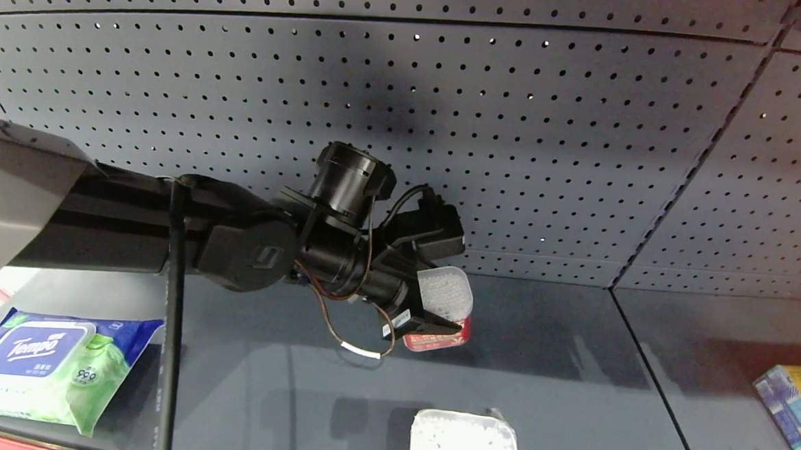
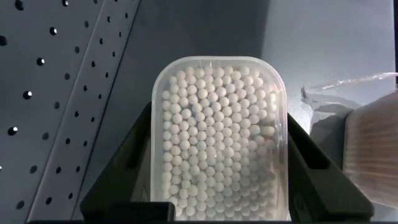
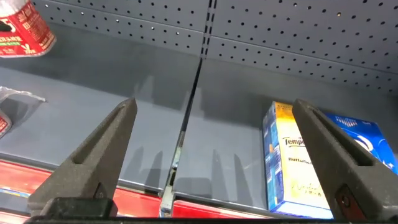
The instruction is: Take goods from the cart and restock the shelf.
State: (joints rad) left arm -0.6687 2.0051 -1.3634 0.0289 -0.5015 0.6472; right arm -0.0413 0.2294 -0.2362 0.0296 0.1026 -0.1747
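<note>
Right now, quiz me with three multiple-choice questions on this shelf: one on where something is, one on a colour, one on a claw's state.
1. Where is the wet wipes pack?
A) in a cart
B) lying on the shelf, toward the robot's left
C) on the floor

2. What colour is the label on the cotton swab box in the left claw?
A) green
B) black
C) red

3. How is the right claw?
A) open and empty
B) shut on a box
C) shut on nothing

Answers:
1 B, the pack lies flat on the shelf at the head view's left.
2 C, a red label shows below the white swab tips.
3 A, its fingers stand wide apart with only shelf between them.
</note>
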